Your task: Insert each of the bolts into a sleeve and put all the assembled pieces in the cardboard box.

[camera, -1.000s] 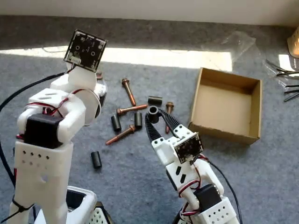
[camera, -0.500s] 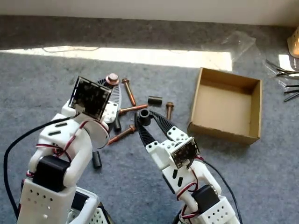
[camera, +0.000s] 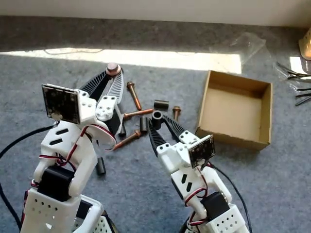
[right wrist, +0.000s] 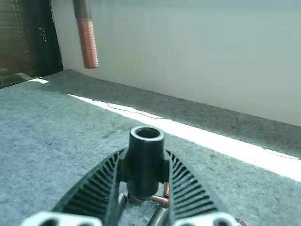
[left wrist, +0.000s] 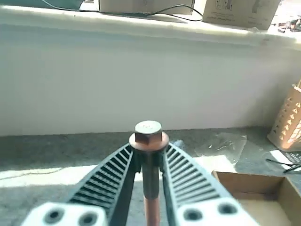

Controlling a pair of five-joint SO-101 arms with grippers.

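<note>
Two arms work beside the cardboard box (camera: 228,137) on the grey counter (camera: 272,184) in the high view. The left fingers (camera: 115,86) are closed on a bolt (camera: 113,69), head up, well apart from the box. The right fingers (camera: 173,126) pinch an upright sleeve (camera: 157,117) nearer the box. Loose bolts (camera: 137,113) and loose sleeves (camera: 161,104) lie between the box and the left arm.

From the left wrist, the fingers (left wrist: 110,181) clamp the bolt (left wrist: 149,141) just under its hexagonal head, shank downward, with a corner of the box (left wrist: 247,177) beyond.

From the right wrist, the fingers (right wrist: 96,188) press both sides of the sleeve (right wrist: 146,157), bore open upward. The bolt's threaded end (right wrist: 88,44) hangs higher, apart from the sleeve.
</note>
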